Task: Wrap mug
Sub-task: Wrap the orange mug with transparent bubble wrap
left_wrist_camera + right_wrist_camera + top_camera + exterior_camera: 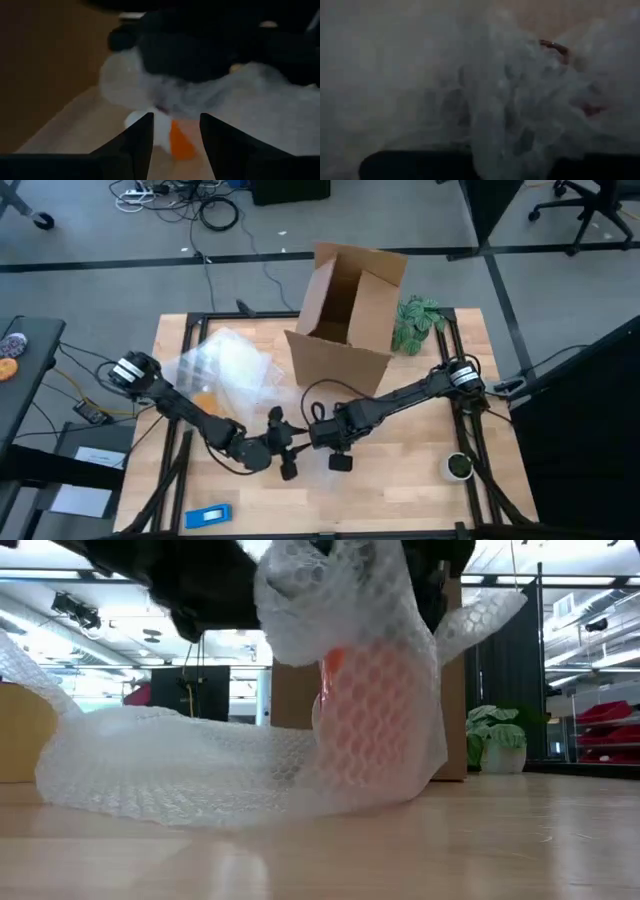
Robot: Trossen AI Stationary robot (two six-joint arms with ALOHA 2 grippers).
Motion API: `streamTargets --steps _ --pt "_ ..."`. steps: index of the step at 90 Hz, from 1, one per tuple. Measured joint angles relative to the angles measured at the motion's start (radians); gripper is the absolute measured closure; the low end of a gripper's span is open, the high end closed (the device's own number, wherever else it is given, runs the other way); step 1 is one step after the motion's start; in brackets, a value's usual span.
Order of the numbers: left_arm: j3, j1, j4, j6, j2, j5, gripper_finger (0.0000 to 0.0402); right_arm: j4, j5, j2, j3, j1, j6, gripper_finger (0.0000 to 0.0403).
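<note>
My overhead feed is evenly lit and fairly soft, with faint shadows under the arms on the table. At table height, ceiling lights glare behind the bubble wrap, which glows translucent. My left wrist feed is dim and blurred; the right wrist one is murky, pressed against wrap, nothing in focus

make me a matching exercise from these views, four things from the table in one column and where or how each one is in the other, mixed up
Things
1. mug
2. cardboard box
3. blue object
4. green plant

Place or state
A. lying near the table's front edge, on the left arm's side
B. standing with its flaps open at the back of the table
C. covered in bubble wrap, orange showing through
D. beside the box, on the right arm's side

Pairs: 1-C, 2-B, 3-A, 4-D
</note>
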Motion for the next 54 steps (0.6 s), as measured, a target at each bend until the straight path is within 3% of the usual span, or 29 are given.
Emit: streamTargets --steps 25,40,54 --pt "0.001 0.084 0.224 0.013 0.127 0.150 0.0257 -0.028 0.004 0.008 0.140 0.014 -0.053 0.0403" --pt "0.004 0.096 0.226 0.001 0.160 0.153 0.0257 -0.115 0.030 0.010 0.211 0.020 -0.051 0.0403" --pt "0.004 0.097 0.220 0.001 0.163 0.149 0.0257 -0.303 0.064 0.009 0.333 0.033 -0.015 0.0403"
